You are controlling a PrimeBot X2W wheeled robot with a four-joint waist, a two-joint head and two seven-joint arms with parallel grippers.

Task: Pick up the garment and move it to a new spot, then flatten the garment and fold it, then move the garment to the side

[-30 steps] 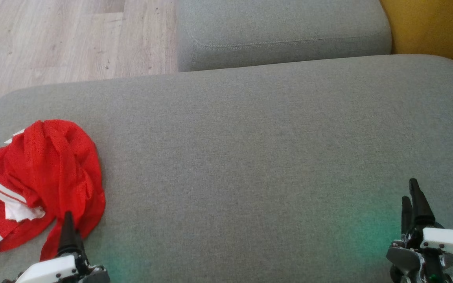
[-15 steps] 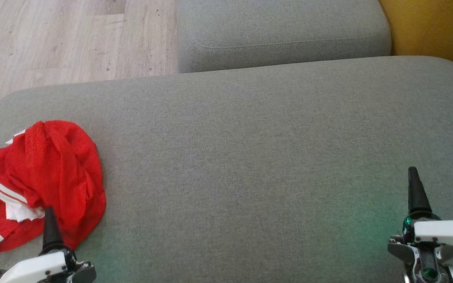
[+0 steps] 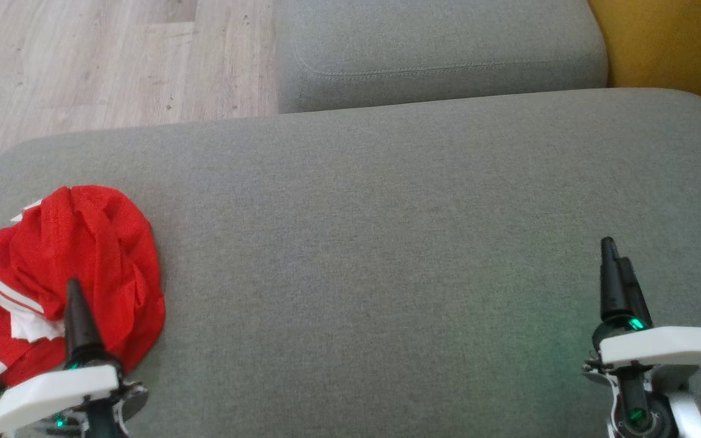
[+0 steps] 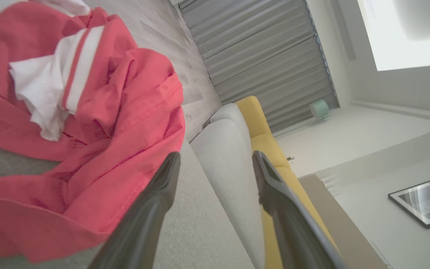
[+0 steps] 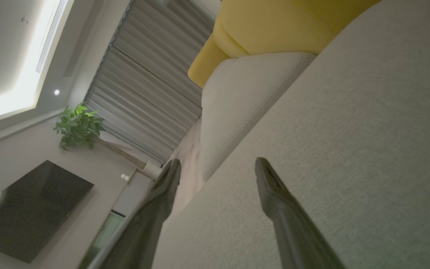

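Lower left, the left gripper (image 3: 74, 297) has advanced over the crumpled red-and-white fabric garment (image 3: 92, 243), spread and empty. The right gripper (image 3: 616, 252), lower right, is likewise spread; grasping looks next.

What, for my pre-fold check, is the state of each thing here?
Garment: crumpled in a heap, lying on the cushion, not held.
Left gripper: jaws open, empty, beside the garment's edge.
Right gripper: jaws open, empty, over bare cushion.
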